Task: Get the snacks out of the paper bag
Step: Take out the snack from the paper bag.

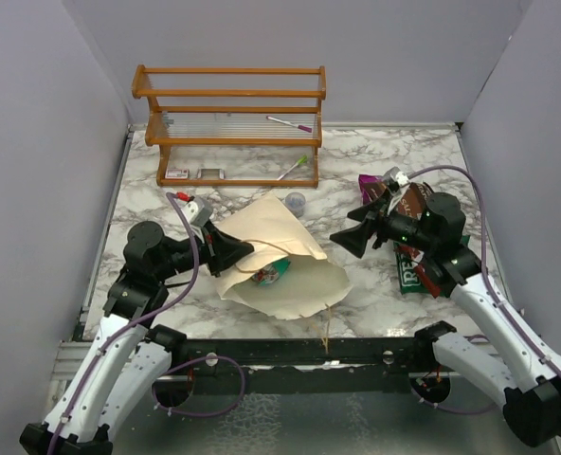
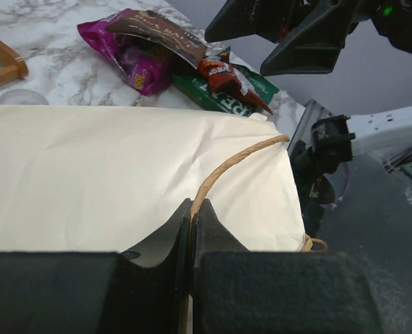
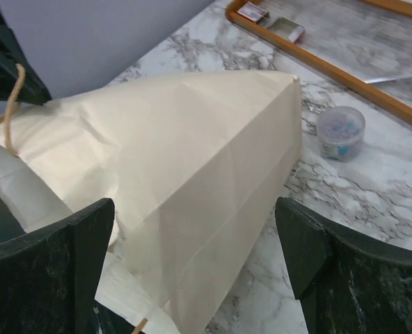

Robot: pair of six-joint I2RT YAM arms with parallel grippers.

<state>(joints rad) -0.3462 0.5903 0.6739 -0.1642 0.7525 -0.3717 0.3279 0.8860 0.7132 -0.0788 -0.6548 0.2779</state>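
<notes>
packet (image 1: 267, 275) in paper bag (image 1: 285, 237): mostly hidden | green packet (image 1: 409, 277): partly under right arm (image 1: 456, 270)

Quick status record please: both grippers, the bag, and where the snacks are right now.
left gripper: shut on string handle
right gripper: open, empty, facing paper bag
paper bag: on its side, mouth toward the near edge
snacks out: purple packet, brown packet, red packet, green packet, piled right of bag
still inside: one packet visible at the mouth

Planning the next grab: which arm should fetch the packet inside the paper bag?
Right: the right gripper is open, empty, facing the paper bag; the left gripper is shut on its handle.
</notes>
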